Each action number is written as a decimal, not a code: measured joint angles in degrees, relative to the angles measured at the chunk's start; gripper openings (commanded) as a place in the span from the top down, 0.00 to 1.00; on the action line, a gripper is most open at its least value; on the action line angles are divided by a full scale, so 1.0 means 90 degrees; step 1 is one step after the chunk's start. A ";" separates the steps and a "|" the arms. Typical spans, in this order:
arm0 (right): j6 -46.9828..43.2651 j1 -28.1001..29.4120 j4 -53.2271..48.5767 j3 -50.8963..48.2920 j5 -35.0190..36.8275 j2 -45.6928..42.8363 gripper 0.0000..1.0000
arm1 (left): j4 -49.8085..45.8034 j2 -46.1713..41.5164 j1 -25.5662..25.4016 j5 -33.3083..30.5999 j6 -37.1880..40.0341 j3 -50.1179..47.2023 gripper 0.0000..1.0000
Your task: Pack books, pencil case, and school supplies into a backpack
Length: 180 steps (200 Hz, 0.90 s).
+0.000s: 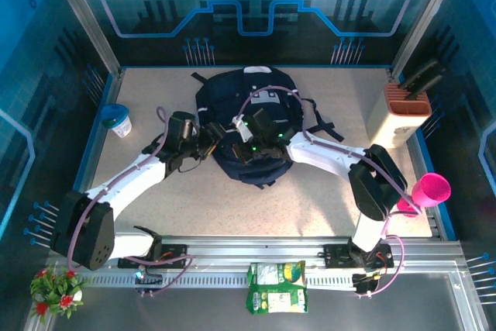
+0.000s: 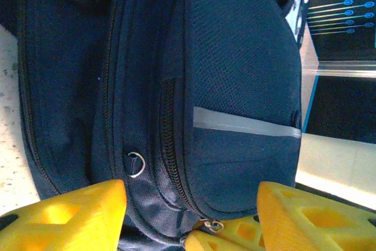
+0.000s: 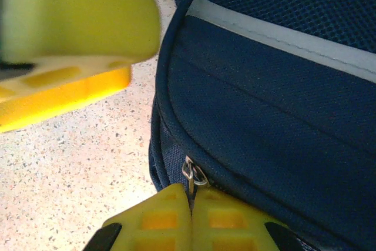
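The navy backpack [image 1: 267, 102] lies flat in the middle of the table, its pale stripe [image 2: 247, 124] and front pocket facing up. My right gripper [image 3: 191, 204] is shut on the metal zipper pull [image 3: 192, 176] at the pocket's lower corner. In the left wrist view that same pull [image 2: 214, 225] shows held between the right gripper's yellow fingers [image 2: 247, 234]. My left gripper [image 2: 191, 204] stands open, its fingers [image 2: 64, 216] wide apart on either side of the backpack's near end. A small metal ring [image 2: 136, 164] hangs on the side seam. The books are out of view.
A teal-lidded white cup [image 1: 118, 120] stands at the left. An orange-and-white holder [image 1: 403, 110] stands at the back right, a pink cup [image 1: 430, 190] at the right edge. A green packet [image 1: 277, 286] and red flowers [image 1: 56, 288] sit on the front rail.
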 measured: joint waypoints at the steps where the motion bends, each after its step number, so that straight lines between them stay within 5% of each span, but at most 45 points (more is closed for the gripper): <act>1: 0.0000 0.0005 0.0007 0.0000 -0.0005 0.0000 1.00 | 0.0019 0.0010 0.0000 0.0000 -0.0022 0.0000 0.47; 73: -0.0148 0.0002 0.0053 -0.0090 0.0197 -0.0007 1.00 | 0.0500 0.0673 -0.0019 0.0070 -0.0359 0.0022 0.99; 134: -0.0850 -0.1132 0.0233 -0.1632 0.0403 -0.1331 1.00 | 0.0265 0.0857 0.0070 0.0231 0.0024 0.0192 1.00; 180: -0.1630 -0.1911 0.0070 -0.1795 -0.0134 -0.1666 1.00 | -0.0301 0.1020 0.0442 0.0556 0.0952 0.0697 1.00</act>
